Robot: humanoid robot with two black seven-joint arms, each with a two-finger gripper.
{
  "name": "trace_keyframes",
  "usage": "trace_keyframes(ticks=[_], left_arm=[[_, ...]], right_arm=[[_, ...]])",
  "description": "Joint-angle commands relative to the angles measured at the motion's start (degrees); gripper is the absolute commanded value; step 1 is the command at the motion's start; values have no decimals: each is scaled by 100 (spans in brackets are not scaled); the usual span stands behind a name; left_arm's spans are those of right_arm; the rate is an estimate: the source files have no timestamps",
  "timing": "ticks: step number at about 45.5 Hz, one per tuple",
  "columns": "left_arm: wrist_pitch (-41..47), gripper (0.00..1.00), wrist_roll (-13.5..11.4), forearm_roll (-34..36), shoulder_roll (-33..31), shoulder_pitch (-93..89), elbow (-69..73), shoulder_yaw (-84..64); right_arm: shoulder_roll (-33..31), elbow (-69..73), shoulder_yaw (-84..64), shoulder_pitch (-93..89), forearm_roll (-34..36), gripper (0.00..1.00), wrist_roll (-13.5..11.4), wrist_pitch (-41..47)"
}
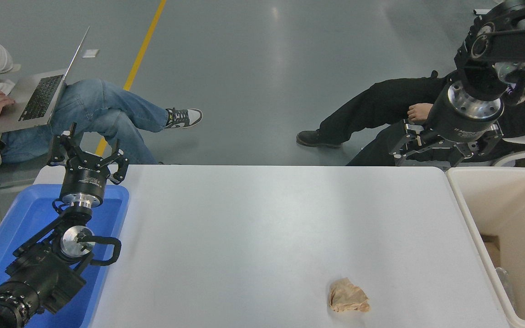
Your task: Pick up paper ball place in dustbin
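Paper ball lies on the tabletop, near the front edge, right of centre. Dustbin sits just beside the tabletop's right edge, well right of the ball. Tray at the tabletop's left end. Left arm parked over the tray, left pincer above its far edge, fingers spread. Right pincer hangs past the tabletop's far right corner, just behind the dustbin's far rim, well apart from the ball; it is open. Behind the tabletop: one seated person far left with a laptop on the lap, another person far right, partly behind the right arm.
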Motion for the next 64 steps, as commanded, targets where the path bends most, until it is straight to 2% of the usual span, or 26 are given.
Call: trace_keyframes(ticks=[1, 24, 29, 39, 52, 64], left_arm=[[0, 99, 2, -4, 0, 8, -2, 0], [0, 99, -7, -4, 0, 8, 7, 0], [0, 99, 2, -4, 0, -1, 7, 0], [0, 99, -7, -4, 0, 8, -2, 0], [0, 99, -7, -4, 0, 8, 7, 0], [0, 99, -7, 5, 0, -1, -2, 0]], right_arm=[[-17, -1, 0, 67, 0, 100, 0, 0], [-96, 7, 536, 14, 176, 100, 35, 0], [-131, 78, 475, 76, 456, 100, 35, 0], [-421, 350, 431, 50, 580, 100, 26, 0], [-289, 588, 817, -1021, 492, 100, 26, 0], [115, 561, 853, -1918, 475, 100, 26, 0]])
